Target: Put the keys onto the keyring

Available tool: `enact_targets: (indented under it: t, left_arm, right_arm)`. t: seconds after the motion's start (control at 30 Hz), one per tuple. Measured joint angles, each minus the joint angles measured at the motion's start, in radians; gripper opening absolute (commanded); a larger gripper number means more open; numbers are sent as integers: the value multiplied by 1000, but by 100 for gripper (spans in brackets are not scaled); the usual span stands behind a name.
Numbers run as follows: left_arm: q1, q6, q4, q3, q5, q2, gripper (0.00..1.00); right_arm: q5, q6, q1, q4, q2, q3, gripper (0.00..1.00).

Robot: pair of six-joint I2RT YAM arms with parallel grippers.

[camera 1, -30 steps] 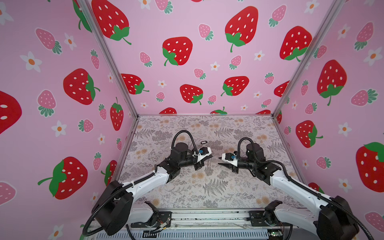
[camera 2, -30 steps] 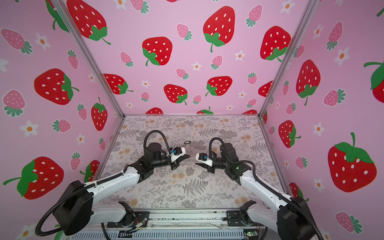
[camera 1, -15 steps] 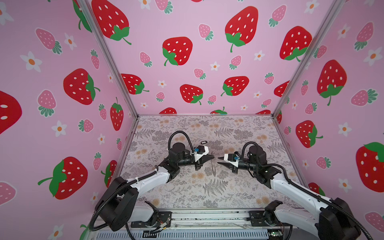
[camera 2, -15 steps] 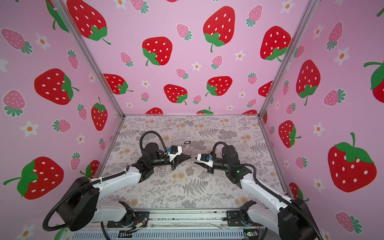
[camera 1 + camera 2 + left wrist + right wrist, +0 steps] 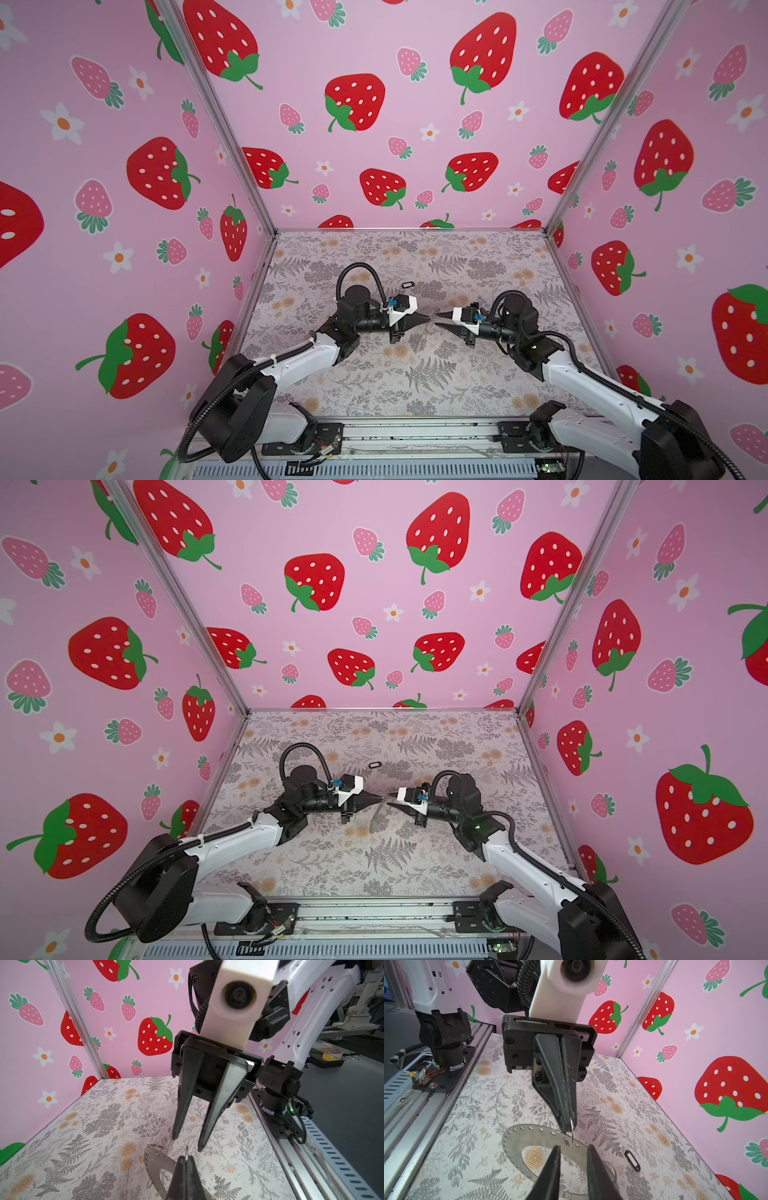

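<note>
Holding the keyring point(image 5: 529, 1136) by one small wire loop point(image 5: 572, 1126) on its rim, the left gripper point(image 5: 568, 1128) is fully closed, w/ the loop pinched btw. its tips. The flat ring hangs tilted below them, and whether its low edge touches the worktop point(image 5: 457, 395) I cannot tell. Facing it almost tip to tip, the right gripper point(image 5: 187, 1144) has its jaws apart w/ nothing btw. them, so it is the free one. Of the keys I see only the oval tag point(image 5: 632, 1160), black rim w/ white centre. It lies flat on the worktop, apart from the ring and not yet on it; the metal key I find in no view. The relation that matters, in my opinion: in both top views the tag point(image 5: 408, 284) lies behind both grippers, toward the back wall point(image 5: 395, 124), and a little to the left arm's side of the place where the tips meet. Its long axis runs approx. across the worktop, i.e. roughly parallel to the line of the two grippers. The left arm is slightly nearer but is busy w/ the ring, so probably the right gripper must move in and close on the ring's small loop at the left gripper's tips, and the left then let go.
</note>
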Motion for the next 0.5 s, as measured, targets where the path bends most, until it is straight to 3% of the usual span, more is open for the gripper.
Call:
enact_targets:
  t: [0.5]
  left_arm:
    - [-9,16,-24,1,15,-28,0]
  right_arm:
    - [-42,38,24,17,50,0,22]
